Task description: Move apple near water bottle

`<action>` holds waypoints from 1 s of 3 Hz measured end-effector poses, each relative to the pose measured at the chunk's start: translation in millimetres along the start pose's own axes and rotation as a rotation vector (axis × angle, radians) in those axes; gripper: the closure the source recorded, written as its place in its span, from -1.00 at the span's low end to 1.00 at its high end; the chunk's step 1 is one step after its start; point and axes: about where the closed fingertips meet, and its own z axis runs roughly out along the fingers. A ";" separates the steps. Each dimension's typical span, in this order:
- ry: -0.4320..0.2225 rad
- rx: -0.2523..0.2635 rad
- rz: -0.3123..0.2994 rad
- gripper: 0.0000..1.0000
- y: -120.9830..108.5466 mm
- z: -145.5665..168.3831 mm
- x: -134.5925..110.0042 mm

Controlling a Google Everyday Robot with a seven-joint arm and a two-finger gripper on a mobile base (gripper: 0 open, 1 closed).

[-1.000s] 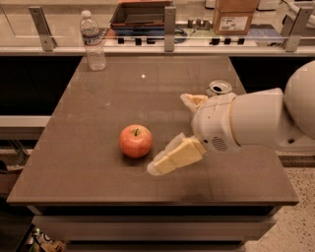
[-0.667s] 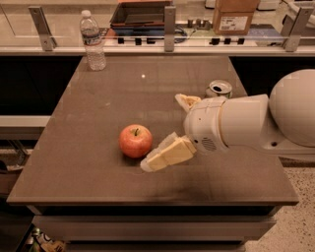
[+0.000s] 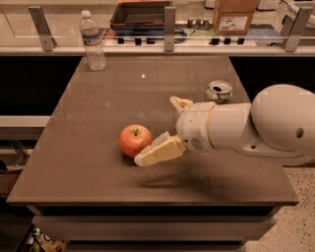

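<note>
The red-orange apple [image 3: 134, 140] sits on the brown table [image 3: 88, 147], left of centre toward the front. The clear water bottle [image 3: 92, 41] with a white cap stands upright at the table's far left corner, far from the apple. My gripper [image 3: 155, 130] comes in from the right on a white arm and is open. Its near finger [image 3: 158, 151] lies low against the apple's right front side. Its far finger [image 3: 179, 104] is up and behind, apart from the apple. The apple is not between the fingers.
A green-and-white soda can [image 3: 218, 91] stands at the right of the table, just behind my arm. A rail with metal posts [image 3: 169, 29] runs along the far edge. A cardboard box [image 3: 233, 15] and a dark tray [image 3: 141, 15] lie beyond it.
My gripper has moved left and closer to the apple, its near finger now at the apple's side. The apple and bottle have not moved.
</note>
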 end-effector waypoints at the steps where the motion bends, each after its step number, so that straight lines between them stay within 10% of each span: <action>1: -0.030 -0.008 0.014 -1.00 5.2 11.6 0.7; 3: -0.068 -0.054 0.035 -1.00 23.0 35.4 3.0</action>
